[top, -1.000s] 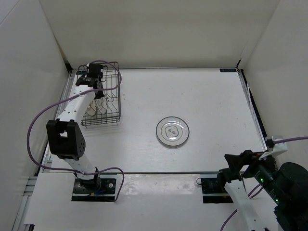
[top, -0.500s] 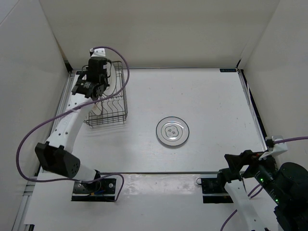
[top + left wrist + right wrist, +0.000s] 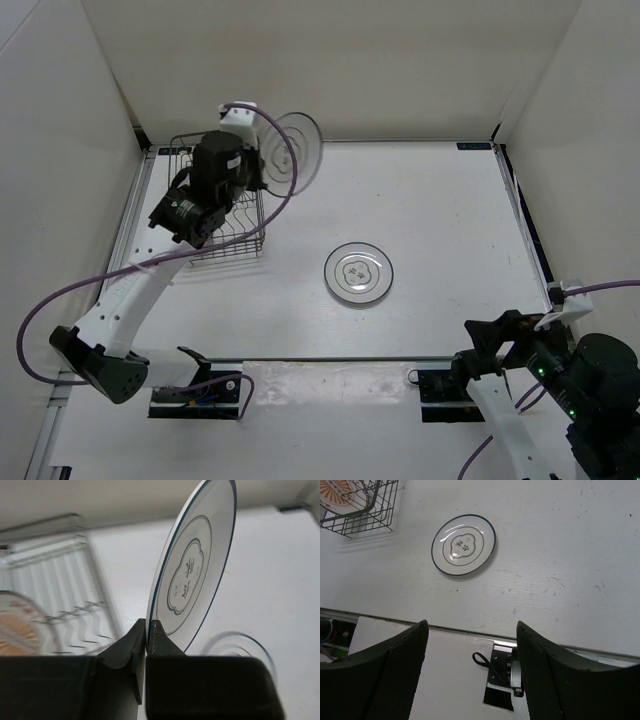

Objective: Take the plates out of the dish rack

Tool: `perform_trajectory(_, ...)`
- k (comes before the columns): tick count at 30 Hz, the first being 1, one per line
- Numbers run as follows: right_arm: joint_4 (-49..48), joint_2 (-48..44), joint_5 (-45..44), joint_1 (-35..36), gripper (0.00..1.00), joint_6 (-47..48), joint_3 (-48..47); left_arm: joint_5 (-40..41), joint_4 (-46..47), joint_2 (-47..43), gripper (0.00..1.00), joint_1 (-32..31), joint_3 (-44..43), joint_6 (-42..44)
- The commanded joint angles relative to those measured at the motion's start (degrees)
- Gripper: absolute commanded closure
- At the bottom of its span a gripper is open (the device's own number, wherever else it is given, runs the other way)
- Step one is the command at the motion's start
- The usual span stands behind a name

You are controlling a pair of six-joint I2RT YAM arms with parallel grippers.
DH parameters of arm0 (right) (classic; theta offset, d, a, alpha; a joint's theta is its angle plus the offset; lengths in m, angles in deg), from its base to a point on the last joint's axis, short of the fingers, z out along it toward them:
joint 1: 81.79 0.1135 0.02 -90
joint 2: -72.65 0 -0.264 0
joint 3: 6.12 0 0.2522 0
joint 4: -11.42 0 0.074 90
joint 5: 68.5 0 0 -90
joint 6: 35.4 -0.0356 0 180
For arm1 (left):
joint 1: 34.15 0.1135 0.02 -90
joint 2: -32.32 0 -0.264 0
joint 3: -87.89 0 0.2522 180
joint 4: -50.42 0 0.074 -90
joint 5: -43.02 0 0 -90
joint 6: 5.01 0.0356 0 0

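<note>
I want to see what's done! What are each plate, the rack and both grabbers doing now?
Dark wire dish rack: holds one plate.
Orange-patterned round plate: inside the dish rack.
Held grey-rimmed white plate: on edge, in the air.
Second grey-rimmed plate: flat on the white table.
Left gripper: shut on held plate's rim.
Right gripper: open, empty.

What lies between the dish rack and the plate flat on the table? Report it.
Nothing: in the right wrist view, bare table runs from the dish rack to the flat plate.
</note>
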Motion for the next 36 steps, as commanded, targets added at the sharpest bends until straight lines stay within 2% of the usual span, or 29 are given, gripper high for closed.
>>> perform_trajectory(1, 15.8, -0.78, 0.74, 0.14, 0.26, -0.53, 0.33, -14.38, 1.7, -0.15, 0.95, -4.08, 2.28, -4.47)
perform_trajectory(4, 16.24, -0.86, 0.65, 0.05, 0.26, -0.27, 0.24, -26.15, 3.8, -0.24, 0.95, -4.08, 5.01, -10.0)
perform_trajectory(5, 16.33, -1.13, 0.56, -0.03, 0.26, -0.35, 0.24, -30.28, 4.42, -0.32, 0.95, -4.17, 8.33, -11.66)
perform_trajectory(13, 15.98, -1.39, 1.0, -0.03, 0.25, -0.27, 1.03, -43.04, 11.89, 2.48, 0.95, -3.73, 21.62, -19.67)
perform_trajectory(21, 16.33, -1.74, 1.09, 0.05, 0.24, 0.0, 1.47, -47.97, 17.33, 11.52, 0.95, -4.43, 25.5, -22.05)
perform_trajectory(31, 16.33, -2.62, 1.18, 0.14, 0.21, 0.26, 2.61, -41.48, 17.35, 20.49, 0.95, -6.02, 22.69, -17.75)
perform_trajectory(36, 15.89, -2.45, 0.92, 0.23, 0.21, 0.35, 3.4, -41.3, 17.08, 24.63, 0.86, -6.19, 19.53, -17.48)
